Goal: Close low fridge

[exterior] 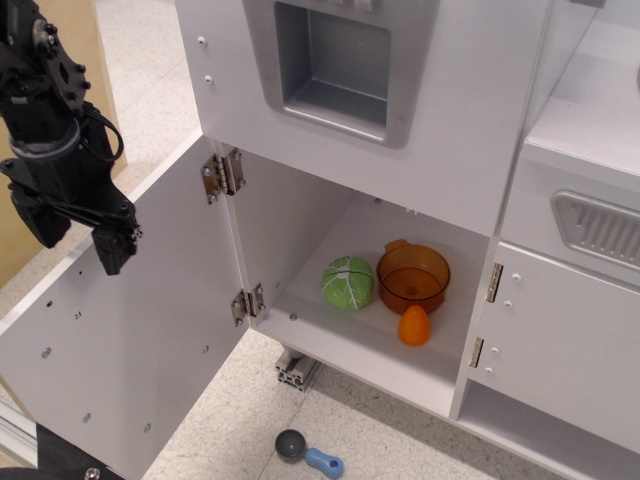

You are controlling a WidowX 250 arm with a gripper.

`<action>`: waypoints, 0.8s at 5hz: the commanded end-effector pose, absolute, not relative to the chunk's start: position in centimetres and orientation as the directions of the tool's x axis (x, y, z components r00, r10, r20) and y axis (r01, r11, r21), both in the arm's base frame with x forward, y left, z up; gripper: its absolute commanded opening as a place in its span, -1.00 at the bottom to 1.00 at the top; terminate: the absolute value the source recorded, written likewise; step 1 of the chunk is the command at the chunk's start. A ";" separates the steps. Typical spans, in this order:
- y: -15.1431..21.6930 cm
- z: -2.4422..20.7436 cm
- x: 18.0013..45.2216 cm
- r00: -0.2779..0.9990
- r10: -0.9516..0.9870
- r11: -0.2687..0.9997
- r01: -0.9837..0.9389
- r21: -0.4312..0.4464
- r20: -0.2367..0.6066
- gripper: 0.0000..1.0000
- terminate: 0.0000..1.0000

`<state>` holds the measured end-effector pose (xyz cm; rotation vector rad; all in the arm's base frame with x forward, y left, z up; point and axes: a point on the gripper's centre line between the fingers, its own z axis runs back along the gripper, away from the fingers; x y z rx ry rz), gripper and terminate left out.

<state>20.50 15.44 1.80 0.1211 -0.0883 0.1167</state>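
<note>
The low fridge's door (140, 340) stands wide open, swung out to the left on two silver hinges (222, 172), with its white inner face showing. Its handle is hidden. The compartment (330, 240) holds a green cabbage (348, 283), an orange bowl (413, 277) and a small orange piece (414, 325). My black gripper (78, 235) hangs open at the door's upper outer edge. One finger (114, 248) is over the inner face and the other is beyond the edge. I cannot tell if it touches the door.
The upper door with the grey recessed dispenser (335, 65) is shut above. A smaller white cabinet door (560, 340) is to the right, under a grey vent (600, 228). A blue-handled scoop (307, 456) lies on the floor in front. A brown board (80, 40) stands at the far left.
</note>
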 end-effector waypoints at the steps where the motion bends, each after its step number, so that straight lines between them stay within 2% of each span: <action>1: 12.2 0.5 21.0 0.986 0.129 0.985 -0.139 0.097 0.101 1.00 -1.00; 2: 9.7 0.2 20.9 0.988 0.121 0.986 -0.131 0.106 0.100 1.00 -1.00; 4: 5.2 2.3 22.0 0.977 0.175 0.982 -0.182 0.048 0.121 1.00 -1.00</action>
